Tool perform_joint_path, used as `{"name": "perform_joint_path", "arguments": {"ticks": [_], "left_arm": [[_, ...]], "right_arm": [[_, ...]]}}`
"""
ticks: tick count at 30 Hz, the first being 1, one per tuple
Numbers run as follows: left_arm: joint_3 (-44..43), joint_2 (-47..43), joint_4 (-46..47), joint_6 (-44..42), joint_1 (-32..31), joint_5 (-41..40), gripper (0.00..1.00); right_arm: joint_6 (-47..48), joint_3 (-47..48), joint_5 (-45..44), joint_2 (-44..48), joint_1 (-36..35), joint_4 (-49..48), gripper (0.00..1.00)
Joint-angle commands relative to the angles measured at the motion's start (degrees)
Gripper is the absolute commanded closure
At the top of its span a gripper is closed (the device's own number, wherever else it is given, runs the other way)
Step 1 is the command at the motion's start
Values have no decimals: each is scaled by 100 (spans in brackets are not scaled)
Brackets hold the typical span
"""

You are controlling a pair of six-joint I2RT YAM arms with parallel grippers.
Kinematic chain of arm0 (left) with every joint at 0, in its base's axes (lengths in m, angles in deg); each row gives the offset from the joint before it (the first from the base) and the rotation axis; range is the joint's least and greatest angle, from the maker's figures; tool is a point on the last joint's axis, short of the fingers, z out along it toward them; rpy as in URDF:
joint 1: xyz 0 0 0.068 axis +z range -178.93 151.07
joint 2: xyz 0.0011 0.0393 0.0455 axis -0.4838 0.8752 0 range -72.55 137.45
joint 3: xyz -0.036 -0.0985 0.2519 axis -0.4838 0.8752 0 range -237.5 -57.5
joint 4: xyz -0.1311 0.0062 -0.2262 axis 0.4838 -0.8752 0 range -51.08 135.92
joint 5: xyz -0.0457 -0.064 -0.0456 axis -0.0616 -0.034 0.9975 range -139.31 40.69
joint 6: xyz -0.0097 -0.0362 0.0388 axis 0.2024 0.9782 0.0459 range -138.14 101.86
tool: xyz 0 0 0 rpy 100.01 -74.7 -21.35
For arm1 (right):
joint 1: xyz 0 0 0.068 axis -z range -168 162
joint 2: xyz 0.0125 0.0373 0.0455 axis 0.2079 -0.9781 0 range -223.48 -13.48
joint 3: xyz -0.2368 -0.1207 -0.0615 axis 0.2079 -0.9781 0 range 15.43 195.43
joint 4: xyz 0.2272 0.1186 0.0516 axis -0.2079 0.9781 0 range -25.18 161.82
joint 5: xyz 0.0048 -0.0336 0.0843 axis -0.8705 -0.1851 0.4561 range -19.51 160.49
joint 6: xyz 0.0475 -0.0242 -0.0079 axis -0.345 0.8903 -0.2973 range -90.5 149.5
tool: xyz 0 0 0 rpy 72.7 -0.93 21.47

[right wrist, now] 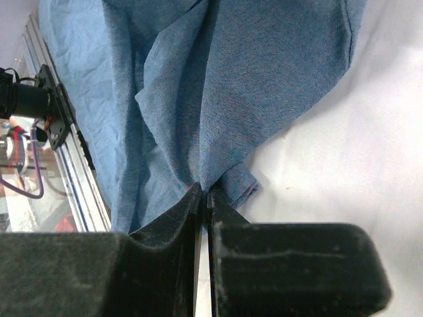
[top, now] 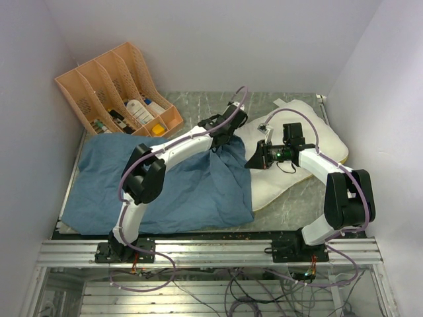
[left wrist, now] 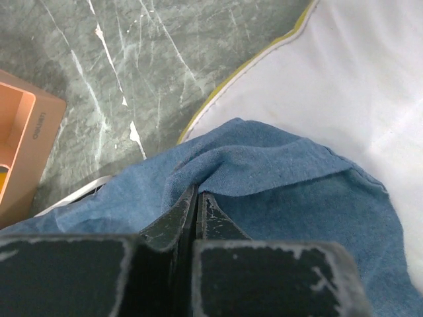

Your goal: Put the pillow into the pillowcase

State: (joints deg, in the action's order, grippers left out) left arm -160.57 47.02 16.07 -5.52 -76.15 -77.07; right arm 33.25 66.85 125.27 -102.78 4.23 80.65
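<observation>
The blue pillowcase (top: 172,185) lies wrinkled over the left and middle of the table, its right edge drawn up onto the cream-white pillow (top: 310,125) at the right. My left gripper (top: 221,139) is shut on a fold of the pillowcase (left wrist: 277,178) at its far right corner, next to the pillow's yellow-edged rim (left wrist: 344,86); its tips (left wrist: 197,191) pinch blue cloth. My right gripper (top: 247,162) is shut on the pillowcase's (right wrist: 231,79) edge nearer the front, and the cloth gathers at its tips (right wrist: 205,189) above the pillow (right wrist: 344,165).
A peach file organizer (top: 119,89) holding bottles stands at the back left, and its corner (left wrist: 20,145) shows in the left wrist view. Green marble table (top: 198,105) shows behind the fabric. An aluminium rail (top: 211,251) runs along the front edge. White walls close in on three sides.
</observation>
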Motion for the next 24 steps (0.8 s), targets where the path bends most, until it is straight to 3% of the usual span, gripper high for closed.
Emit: {"name": "perform_joint_path", "arguments": {"ticks": [1,7,13,17,20,24], "left_arm": [[-129,-362,-3,-55,65,151,93],[-82,-867,48,-89,64,840,93],[-19,-1425,81,-32,72,1503,93],[198,-1823,257,-43,149,1902,93],[238,-1898,216,-44,274,2214,93],[339,-1982,229,-28,353,2471,93]], "right_arm": [[100,105,138,52,48,75,93],[159,142,95,49,52,76,93],[506,550,-548,94,48,176,89],[905,949,-645,336,60,228,58],[1208,1197,-16,518,65,226,35],[1339,1526,266,569,-5,-152,17]]}}
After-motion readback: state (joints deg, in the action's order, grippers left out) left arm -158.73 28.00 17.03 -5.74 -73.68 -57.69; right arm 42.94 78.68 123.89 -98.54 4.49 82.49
